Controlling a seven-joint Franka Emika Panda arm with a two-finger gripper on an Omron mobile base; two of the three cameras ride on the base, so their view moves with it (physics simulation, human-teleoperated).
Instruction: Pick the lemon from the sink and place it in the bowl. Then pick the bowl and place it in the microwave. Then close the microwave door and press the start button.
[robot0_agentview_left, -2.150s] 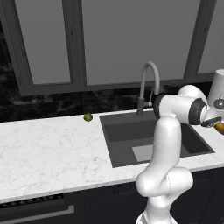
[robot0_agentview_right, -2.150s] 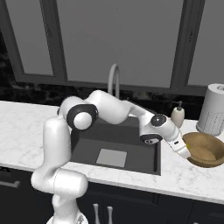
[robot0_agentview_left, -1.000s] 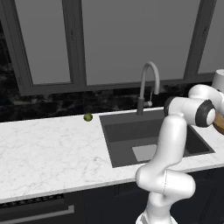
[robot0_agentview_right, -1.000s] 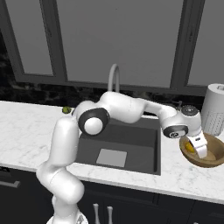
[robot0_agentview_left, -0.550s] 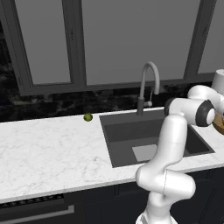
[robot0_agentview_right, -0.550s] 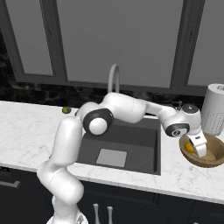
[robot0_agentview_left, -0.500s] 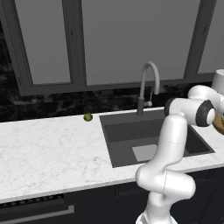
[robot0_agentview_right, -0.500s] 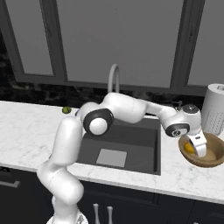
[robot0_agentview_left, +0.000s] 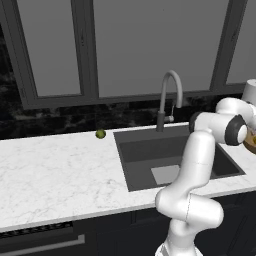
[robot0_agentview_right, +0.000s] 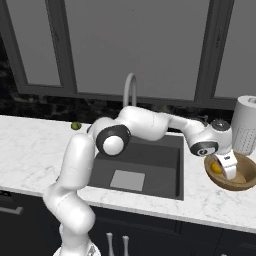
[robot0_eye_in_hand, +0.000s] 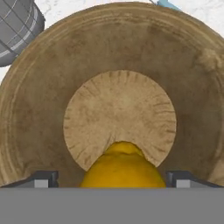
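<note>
The lemon (robot0_eye_in_hand: 121, 165) lay inside the wooden bowl (robot0_eye_in_hand: 39, 87), between the spread jaws of the gripper (robot0_eye_in_hand: 114, 178), apparently just let go. The bowl sat on the bench (robot0_agentview_right: 200, 197) right of the sink (robot0_agentview_right: 150, 165). Moving it to the microwave, shutting the door and pressing start remained.

The lemon (robot0_eye_in_hand: 123, 168), plain yellow-orange and round, sits inside the bowl (robot0_eye_in_hand: 39, 96) at the 6 o'clock edge of the pale flat floor in the hand view. The bowl is brown and wooden, wide and shallow, with ringed walls, and stands upright on the white marble bench (robot0_agentview_right: 215, 202), just beside the sink (robot0_agentview_right: 150, 165) on its 3 o'clock side. The sink is a dark grey basin with a pale square patch on its floor.
</note>
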